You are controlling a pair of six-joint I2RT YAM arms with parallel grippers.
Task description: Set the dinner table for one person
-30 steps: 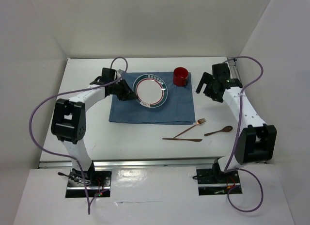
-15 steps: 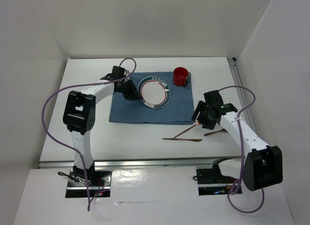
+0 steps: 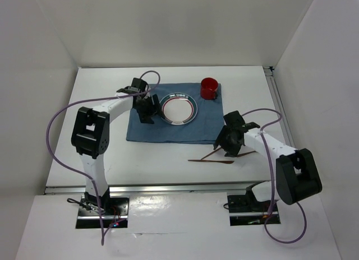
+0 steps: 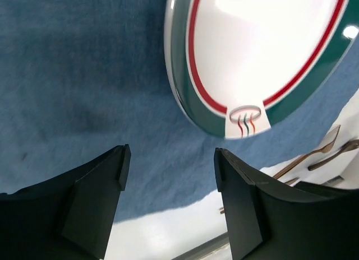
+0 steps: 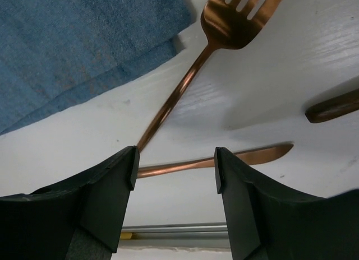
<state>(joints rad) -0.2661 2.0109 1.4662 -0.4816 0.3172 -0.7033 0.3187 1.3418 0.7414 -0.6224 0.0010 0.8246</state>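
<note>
A white plate (image 3: pixel 178 108) with a green and red rim lies on the blue placemat (image 3: pixel 168 131) on the dinner table (image 3: pixel 146 159). A red cup (image 3: pixel 209 87) stands at the mat's far right corner. My left gripper (image 3: pixel 149 111) sits just left of the plate (image 4: pixel 258 52), open (image 4: pixel 171 170) and empty above the mat (image 4: pixel 84 75). My right gripper (image 3: pixel 222 147) hangs open (image 5: pixel 175 167) low over the copper cutlery. The knife (image 5: pixel 213 162) runs across between its fingers, the fork (image 5: pixel 224 24) lies ahead, and a spoon handle (image 5: pixel 336 106) shows at the right.
Fork and knife (image 3: pixel 212 160) cross each other just off the mat's near right corner. An aluminium rail (image 3: pixel 168 188) runs along the table's near edge, another along the right side (image 3: pixel 275 97). White walls close in the back and both sides.
My left gripper has opened and let go of the plate, which now lies flat on the mat. My right arm swung from the back right down to the cutlery, its jaws narrowing somewhat.
</note>
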